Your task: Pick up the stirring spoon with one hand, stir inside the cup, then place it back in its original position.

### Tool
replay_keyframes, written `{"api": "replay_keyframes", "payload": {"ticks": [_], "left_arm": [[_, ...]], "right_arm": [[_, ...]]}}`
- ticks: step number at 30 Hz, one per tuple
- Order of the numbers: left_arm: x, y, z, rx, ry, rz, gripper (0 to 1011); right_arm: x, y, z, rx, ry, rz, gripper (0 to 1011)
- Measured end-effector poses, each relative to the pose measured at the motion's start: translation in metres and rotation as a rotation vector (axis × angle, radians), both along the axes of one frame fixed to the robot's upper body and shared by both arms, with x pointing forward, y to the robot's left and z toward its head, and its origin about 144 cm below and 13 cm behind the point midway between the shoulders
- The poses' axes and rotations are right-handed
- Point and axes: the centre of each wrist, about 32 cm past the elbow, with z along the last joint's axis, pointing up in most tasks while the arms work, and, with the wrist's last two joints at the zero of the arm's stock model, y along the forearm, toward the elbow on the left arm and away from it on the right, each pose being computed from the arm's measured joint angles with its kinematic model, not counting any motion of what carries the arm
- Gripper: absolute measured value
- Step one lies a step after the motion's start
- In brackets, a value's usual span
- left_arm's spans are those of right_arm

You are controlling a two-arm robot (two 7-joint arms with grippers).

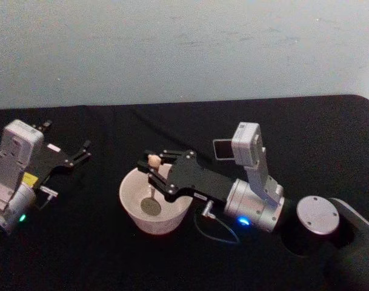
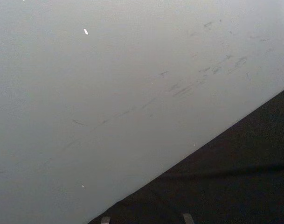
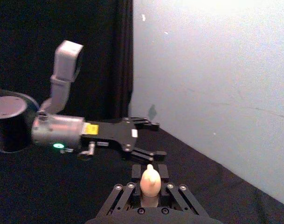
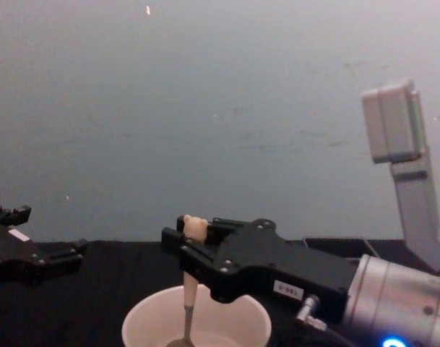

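The cream-white cup (image 1: 131, 209) stands on the black table, seen from the side in the chest view as the cup (image 4: 227, 322). The stirring spoon (image 1: 152, 161) stands upright in it, bear head up and metal bowl on the cup's bottom. My right gripper (image 1: 152, 168) reaches in over the rim and is shut on the beige handle just under the bear head. The chest view shows the spoon (image 4: 190, 289) below the right gripper (image 4: 188, 249), and the right wrist view shows the bear head (image 3: 150, 183). A dark square rim, probably the holder (image 4: 337, 246), shows behind the right arm.
My left gripper (image 1: 82, 153) is held open above the table well left of the cup, also visible as the left gripper (image 3: 150, 138) in the right wrist view. A grey wall (image 1: 184, 48) backs the table. A round grey robot joint (image 1: 317, 215) sits at right.
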Motion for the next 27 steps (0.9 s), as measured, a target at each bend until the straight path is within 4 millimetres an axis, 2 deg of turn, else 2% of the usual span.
{"api": "replay_keyframes", "payload": {"ticks": [11,20,27], "left_arm": [[0.000,0.000,0.000,0.000,0.000,0.000,1001],[0.000,0.000,0.000,0.000,0.000,0.000,1002],[0.000,0.000,0.000,0.000,0.000,0.000,1001]], "right_arm": [[0.014,-0.003,0.000,-0.008,-0.008,-0.072,211],[0.014,-0.008,0.000,-0.012,-0.011,-0.084,211],[0.009,-0.020,0.000,-0.026,-0.010,-0.099,211]]}}
